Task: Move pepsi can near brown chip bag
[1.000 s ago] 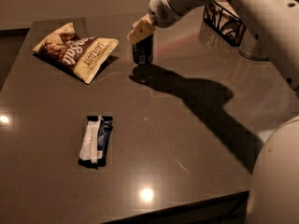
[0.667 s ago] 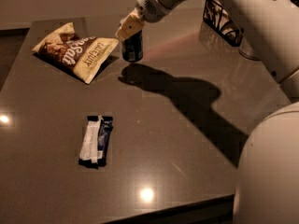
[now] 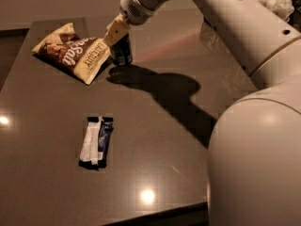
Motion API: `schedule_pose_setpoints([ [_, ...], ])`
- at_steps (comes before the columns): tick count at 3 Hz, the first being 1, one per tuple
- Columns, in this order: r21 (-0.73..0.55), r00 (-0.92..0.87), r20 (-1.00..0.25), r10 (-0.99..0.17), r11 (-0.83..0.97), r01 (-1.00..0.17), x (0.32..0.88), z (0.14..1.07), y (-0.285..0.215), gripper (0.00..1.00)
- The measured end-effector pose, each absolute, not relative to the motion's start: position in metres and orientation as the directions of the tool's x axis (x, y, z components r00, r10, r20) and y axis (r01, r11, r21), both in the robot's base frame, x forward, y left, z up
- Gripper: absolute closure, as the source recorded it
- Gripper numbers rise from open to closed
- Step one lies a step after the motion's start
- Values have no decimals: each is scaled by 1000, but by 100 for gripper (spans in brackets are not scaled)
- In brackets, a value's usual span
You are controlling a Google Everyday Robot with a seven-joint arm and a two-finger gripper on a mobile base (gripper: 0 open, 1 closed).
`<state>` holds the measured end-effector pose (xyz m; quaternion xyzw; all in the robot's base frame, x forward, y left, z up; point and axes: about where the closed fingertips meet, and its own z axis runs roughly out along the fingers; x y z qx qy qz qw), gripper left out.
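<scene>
The pepsi can is a small dark navy cylinder standing upright at the back of the dark table. It stands right beside the right end of the brown chip bag, which lies flat with white lettering. My gripper reaches down from the upper right and is shut on the top of the can; its tan fingers cover the can's rim. I cannot tell whether the can rests on the table or hangs just above it.
A flat blue-and-white wrapped bar lies in the middle of the table toward the front. My white arm and its body fill the right side and cast a shadow across the table.
My gripper has moved left with the pepsi can in it, from well right of the chip bag to right beside the bag's right end.
</scene>
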<state>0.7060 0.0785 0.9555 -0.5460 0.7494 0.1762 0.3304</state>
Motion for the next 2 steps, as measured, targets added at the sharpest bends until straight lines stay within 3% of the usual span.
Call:
schedule_pose_setpoints([
  [2, -82, -161, -696, -700, 300, -950, 703, 934, 100, 58],
])
